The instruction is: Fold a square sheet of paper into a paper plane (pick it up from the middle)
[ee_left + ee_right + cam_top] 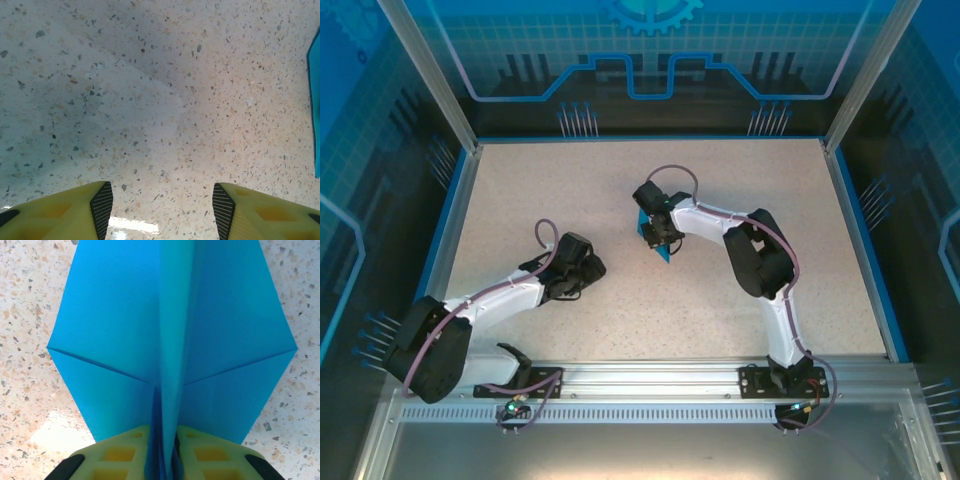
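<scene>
Two arms reached over the speckled table (520, 180). Nearer, on the left, the left gripper (162, 200) hung above bare tabletop, its jaws spread. Farther off and to the right, near the table's middle, the right gripper (162, 450) pinched the centre fold of the paper plane (110, 320), wings spread either side.

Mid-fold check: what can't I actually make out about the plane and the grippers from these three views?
- Nose of the paper plane: cut off by the top edge of the right wrist view.
- Its pinched centre fold: hidden between the right fingers.
- Plane outline from above: mostly covered by the right gripper, too small.
- Teal strip at the left wrist view's right edge: cut off, shape unclear.
</scene>
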